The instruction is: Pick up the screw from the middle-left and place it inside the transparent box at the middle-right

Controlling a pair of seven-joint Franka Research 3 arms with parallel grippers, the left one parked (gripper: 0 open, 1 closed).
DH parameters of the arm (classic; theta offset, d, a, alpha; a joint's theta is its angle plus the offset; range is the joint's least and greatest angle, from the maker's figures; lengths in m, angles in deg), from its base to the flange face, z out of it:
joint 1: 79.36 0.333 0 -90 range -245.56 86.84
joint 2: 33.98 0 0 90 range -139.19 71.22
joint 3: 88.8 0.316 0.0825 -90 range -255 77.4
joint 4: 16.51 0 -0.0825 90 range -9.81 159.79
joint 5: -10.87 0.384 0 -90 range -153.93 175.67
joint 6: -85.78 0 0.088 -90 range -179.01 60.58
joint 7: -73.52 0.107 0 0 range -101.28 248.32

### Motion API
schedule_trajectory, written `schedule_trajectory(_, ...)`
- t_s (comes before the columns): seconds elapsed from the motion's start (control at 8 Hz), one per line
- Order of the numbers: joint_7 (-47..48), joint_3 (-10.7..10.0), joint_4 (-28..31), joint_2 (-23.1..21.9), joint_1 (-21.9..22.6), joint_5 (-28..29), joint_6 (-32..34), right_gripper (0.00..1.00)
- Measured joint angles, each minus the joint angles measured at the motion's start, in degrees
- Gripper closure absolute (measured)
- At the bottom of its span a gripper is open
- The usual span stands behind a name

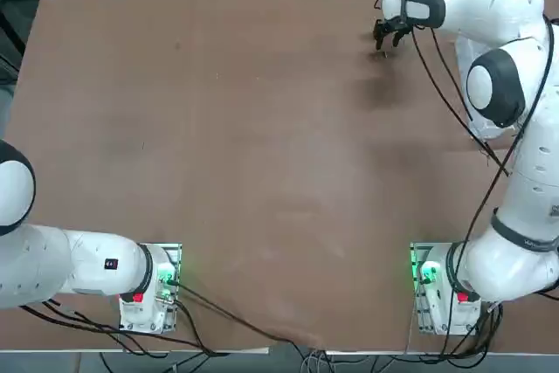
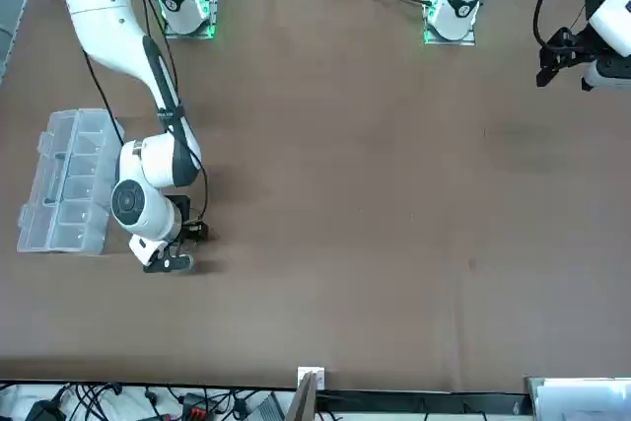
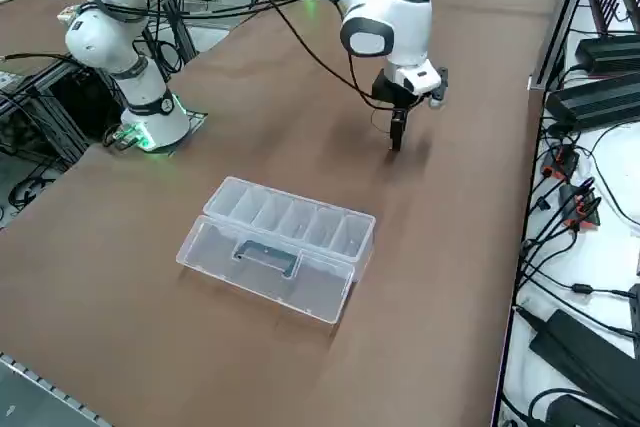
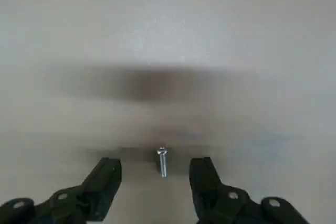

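Note:
In the right wrist view the screw (image 4: 163,161), a small silver piece with a rounded head, lies on the brown table between the two black fingers of my right gripper (image 4: 156,166). The fingers stand open, one on each side, with a gap to the screw on both. That gripper (image 1: 389,41) is low over the table's far right part, pointing down (image 3: 397,135). The transparent box (image 3: 290,219) sits apart from it, nearer the arm's base, with its row of compartments open to the top (image 2: 69,179). In the top view the arm covers the box.
The box's clear lid (image 3: 262,272) lies folded flat on the table beside the compartments. Past the table's edge (image 3: 525,147) close to the gripper lie cables and black power units (image 3: 590,97).

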Motion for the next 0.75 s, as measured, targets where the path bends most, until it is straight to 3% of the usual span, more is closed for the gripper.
schedule_trajectory(0.75, 0.1, -0.5, 0.0, 1.4, 0.0, -1.3, -1.0, 0.30)
